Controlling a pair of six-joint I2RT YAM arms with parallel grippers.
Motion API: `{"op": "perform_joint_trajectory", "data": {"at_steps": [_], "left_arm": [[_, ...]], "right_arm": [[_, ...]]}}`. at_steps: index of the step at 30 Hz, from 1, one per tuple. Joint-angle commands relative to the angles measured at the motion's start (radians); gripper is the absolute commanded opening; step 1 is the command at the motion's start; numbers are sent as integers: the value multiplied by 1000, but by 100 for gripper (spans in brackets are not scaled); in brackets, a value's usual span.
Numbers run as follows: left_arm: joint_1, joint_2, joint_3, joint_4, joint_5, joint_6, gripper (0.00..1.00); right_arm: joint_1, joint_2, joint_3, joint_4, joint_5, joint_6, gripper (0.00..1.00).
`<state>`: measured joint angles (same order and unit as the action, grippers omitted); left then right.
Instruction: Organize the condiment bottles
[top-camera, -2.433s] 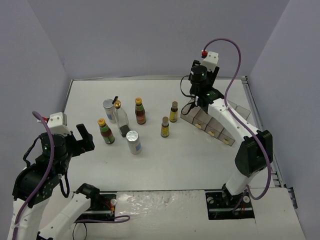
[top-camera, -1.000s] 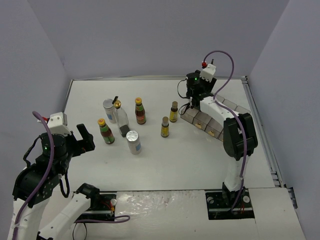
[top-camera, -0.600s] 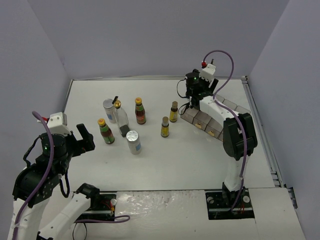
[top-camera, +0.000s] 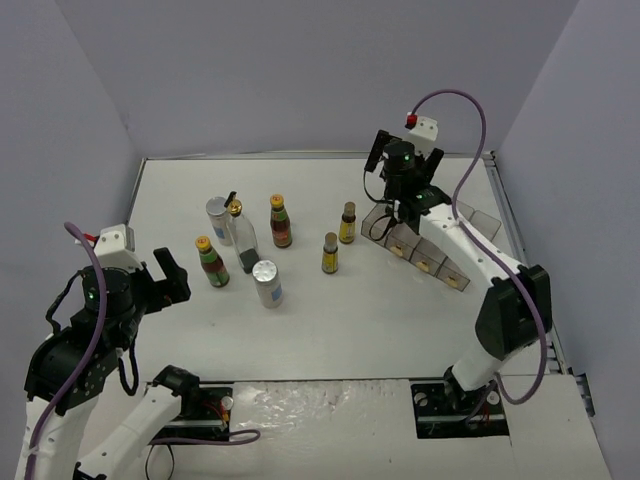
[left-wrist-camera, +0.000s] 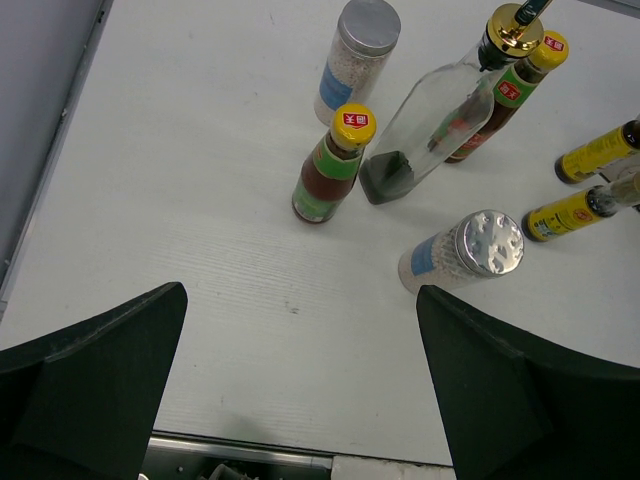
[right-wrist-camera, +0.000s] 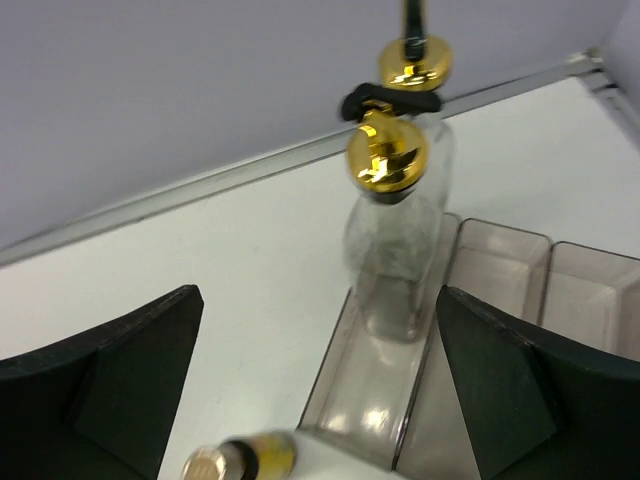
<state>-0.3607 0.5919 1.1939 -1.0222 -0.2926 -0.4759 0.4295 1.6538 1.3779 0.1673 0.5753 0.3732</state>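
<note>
R gripper (right-wrist-camera: 318, 291) wide, empty. Glass bottle (right-wrist-camera: 390, 250) stands in rack (right-wrist-camera: 500, 245) end slot, 2nd gold pourer (right-wrist-camera: 413, 65) behind it. Approx 2 done, other bottles (top-camera: 266, 284) on table (top-camera: 400, 310) — 7 to go. L gripper (left-wrist-camera: 302, 292) wide, empty.

The left arm (top-camera: 90, 330) sits folded close above its base, elbow tucked low and wrist raised. The left claw (left-wrist-camera: 300, 300) tilts downward and forward, its two dark fingers (left-wrist-camera: 95, 365) spread wide and touching nothing. The right arm (top-camera: 470, 250) rises from its base to a bent elbow, then stretches its forearm far forward and leftward. The right claw (right-wrist-camera: 318, 295) points mostly forward with both fingers (right-wrist-camera: 500, 380) fully apart, gripping nothing.
</note>
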Motion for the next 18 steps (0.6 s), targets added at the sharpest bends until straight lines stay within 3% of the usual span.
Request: {"op": "perform_joint_trajectory", "data": {"at_steps": [1, 5, 8, 11, 18], "left_arm": [[-4, 43, 57, 35, 29, 14, 97], [-4, 55, 56, 45, 44, 32, 97], [-3, 64, 52, 53, 43, 44, 97], [-3, 76, 55, 58, 37, 56, 97], [-4, 87, 86, 41, 22, 52, 97]], "right_arm": [[15, -201, -54, -8, -378, -107, 100], [58, -283, -101, 26, -673, -197, 100], [149, -280, -105, 65, -737, -250, 100], [213, -232, -100, 137, -754, -230, 100], [400, -70, -70, 303, -622, -210, 100]]}}
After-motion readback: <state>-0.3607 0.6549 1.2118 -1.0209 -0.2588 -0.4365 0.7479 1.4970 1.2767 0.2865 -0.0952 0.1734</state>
